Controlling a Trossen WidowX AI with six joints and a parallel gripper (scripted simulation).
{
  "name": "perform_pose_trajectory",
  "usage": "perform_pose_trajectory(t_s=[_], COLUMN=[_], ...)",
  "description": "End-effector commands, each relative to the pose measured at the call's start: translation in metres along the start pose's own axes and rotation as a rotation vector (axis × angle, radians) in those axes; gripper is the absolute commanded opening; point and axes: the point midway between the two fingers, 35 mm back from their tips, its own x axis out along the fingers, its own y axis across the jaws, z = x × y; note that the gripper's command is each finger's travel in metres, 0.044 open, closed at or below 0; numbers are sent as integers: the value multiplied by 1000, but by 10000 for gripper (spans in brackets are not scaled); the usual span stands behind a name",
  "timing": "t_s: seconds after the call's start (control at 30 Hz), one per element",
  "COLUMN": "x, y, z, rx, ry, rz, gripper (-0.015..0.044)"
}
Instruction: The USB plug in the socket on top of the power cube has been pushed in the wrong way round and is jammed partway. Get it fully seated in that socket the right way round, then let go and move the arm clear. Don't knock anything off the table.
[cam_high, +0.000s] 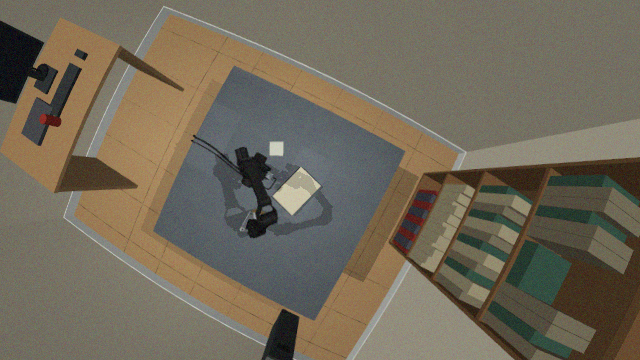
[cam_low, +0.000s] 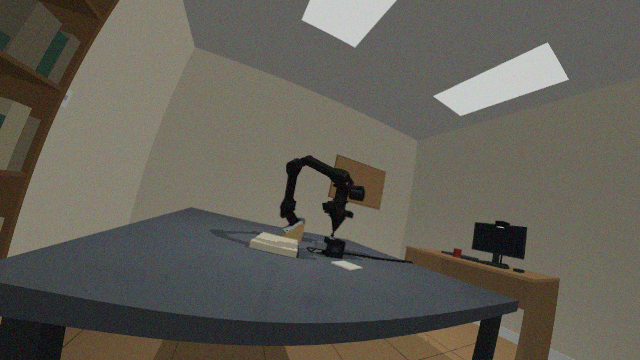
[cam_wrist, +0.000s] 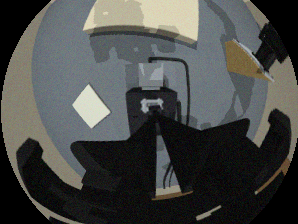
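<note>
The black power cube stands on the table, with a pale bracket-shaped outline on its top. My gripper points down over the cube, its two fingertips brought together just above the top. It is shut on the USB plug, which is almost wholly hidden by the fingertips; a small dark part shows at the outline. Which way round the plug sits, and how deep, cannot be told. In the top view the arm covers the cube.
A grey translucent block with a thin black cable adjoins the cube. A thick cream book lies nearby. A flat white square lies on the other side. A tan wedge-shaped stand is near the arm's base.
</note>
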Motion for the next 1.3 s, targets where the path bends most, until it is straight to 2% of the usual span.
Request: perform_pose_trajectory(t_s=[0.0, 1.27], x=[-3, -25], y=[0, 0], z=[0, 0], rx=[4, -13], ry=[2, 1], rz=[-3, -1], gripper=[0, 0])
